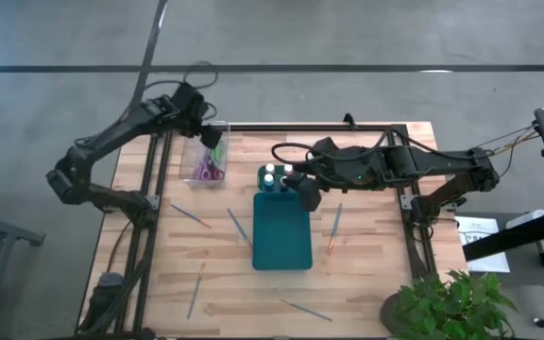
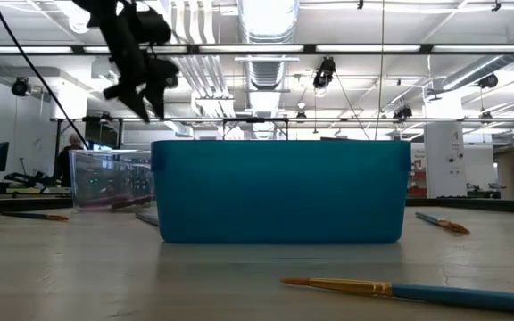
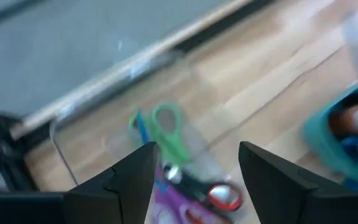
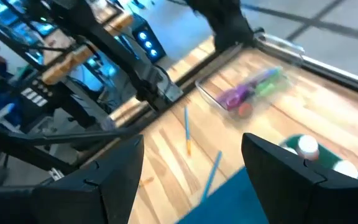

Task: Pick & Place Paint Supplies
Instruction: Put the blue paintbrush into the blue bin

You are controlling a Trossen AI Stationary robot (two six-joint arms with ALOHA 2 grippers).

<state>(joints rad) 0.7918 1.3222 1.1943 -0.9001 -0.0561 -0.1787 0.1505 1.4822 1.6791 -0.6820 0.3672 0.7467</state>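
Scissors with green (image 3: 166, 127), purple (image 3: 174, 200) and red (image 3: 224, 196) handles lie in the clear plastic box (image 1: 202, 162) at the table's far left. My left gripper (image 3: 197, 149) hangs open above that box, with nothing between its fingers; the low view shows it (image 2: 143, 89) well above the box (image 2: 105, 178). White-capped paint bottles (image 1: 272, 174) stand at the far end of the teal tray (image 1: 282, 236). My right gripper (image 1: 303, 195) hovers open over that end of the tray, beside the bottles (image 4: 307, 147). Thin brushes (image 1: 192, 217) (image 1: 335, 229) lie flat on the wood.
More brushes lie near the table's front edge (image 1: 196, 288) (image 1: 306, 310) and just left of the tray (image 1: 239, 227). One brush (image 2: 400, 290) lies in front of the tray in the low view. A potted plant (image 1: 447, 302) stands at the near right corner.
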